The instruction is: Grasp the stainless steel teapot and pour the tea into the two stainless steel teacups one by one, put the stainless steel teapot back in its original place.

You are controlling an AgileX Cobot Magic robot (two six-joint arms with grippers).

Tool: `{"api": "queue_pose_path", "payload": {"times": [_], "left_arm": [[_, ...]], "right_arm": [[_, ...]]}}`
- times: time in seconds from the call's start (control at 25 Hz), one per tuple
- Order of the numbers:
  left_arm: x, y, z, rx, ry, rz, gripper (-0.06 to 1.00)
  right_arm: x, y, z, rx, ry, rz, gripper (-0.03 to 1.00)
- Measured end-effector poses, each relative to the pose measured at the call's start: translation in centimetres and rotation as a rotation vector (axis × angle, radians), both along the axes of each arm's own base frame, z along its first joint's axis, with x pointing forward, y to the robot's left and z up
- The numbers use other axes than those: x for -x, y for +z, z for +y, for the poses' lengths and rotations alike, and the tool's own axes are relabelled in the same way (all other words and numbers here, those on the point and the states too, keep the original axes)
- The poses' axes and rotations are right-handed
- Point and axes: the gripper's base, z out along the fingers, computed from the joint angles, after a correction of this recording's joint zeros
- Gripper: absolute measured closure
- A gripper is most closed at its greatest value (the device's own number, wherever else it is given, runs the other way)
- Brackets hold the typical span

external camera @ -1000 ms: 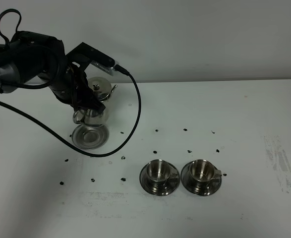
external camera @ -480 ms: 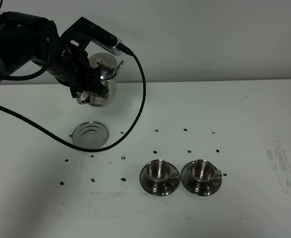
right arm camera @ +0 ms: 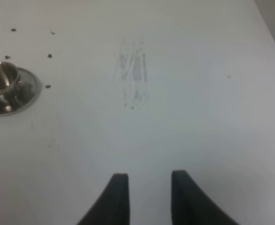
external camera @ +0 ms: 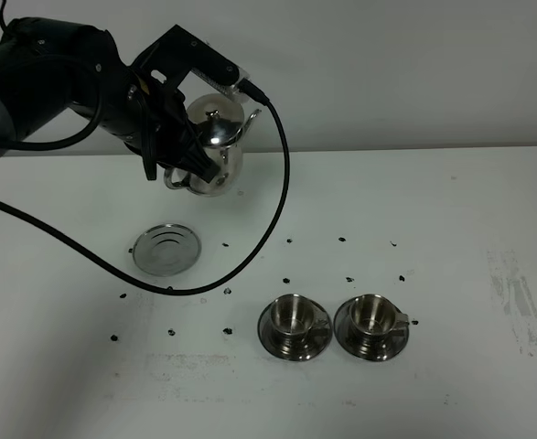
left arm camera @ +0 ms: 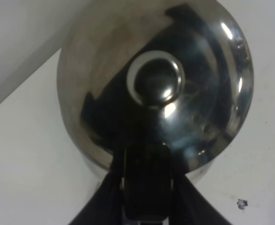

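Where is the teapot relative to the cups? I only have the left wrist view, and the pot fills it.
Observer: The teapot hangs from the left hand over the table, back left; the nearer teacup sits toward the front, right of it, the other teacup beside that.
Operator: Which way does the spout face?
Observer: Rightward, with the pot about upright.
Operator: And its dish?
Observer: The round dish lies bare on the table, in front of the pot.

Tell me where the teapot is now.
High view, upper left: the teapot hangs above the table in the left tool, up and right of the dish, far from the cups.
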Motion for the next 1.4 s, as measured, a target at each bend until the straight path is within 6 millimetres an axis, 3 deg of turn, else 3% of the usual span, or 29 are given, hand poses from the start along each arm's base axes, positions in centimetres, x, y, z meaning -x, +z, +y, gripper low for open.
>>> {"api": "queue_pose_path", "payload": {"times": [0.12,0.32,0.64,1.12,1.4], "left_arm": [[0.7,-0.6,0.1,0.014,-0.019,-0.034,0.73],[3.4,-1.6,1.0,0.045,-0.032,-0.090,0.73],[7.3,-1.3,2.5,0.067,-0.046,-0.138,0.73],[8.9,-4.9,3.9,-0.021,-0.117,-0.157,0.73],[8.9,-4.9,3.9,-0.049,-0.164,-0.189,0.73]], "right_arm": [[0.0,0.0,0.0,0.000,0.000,0.000,0.74],[0.0,0.0,0.0,0.000,0.000,0.000,0.74],[0.0,0.0,0.0,0.000,0.000,0.000,0.74],[0.0,0.0,0.0,-0.002,0.002,0.000,0.74],[0.0,0.0,0.0,-0.003,0.002,0.000,0.74]]}}
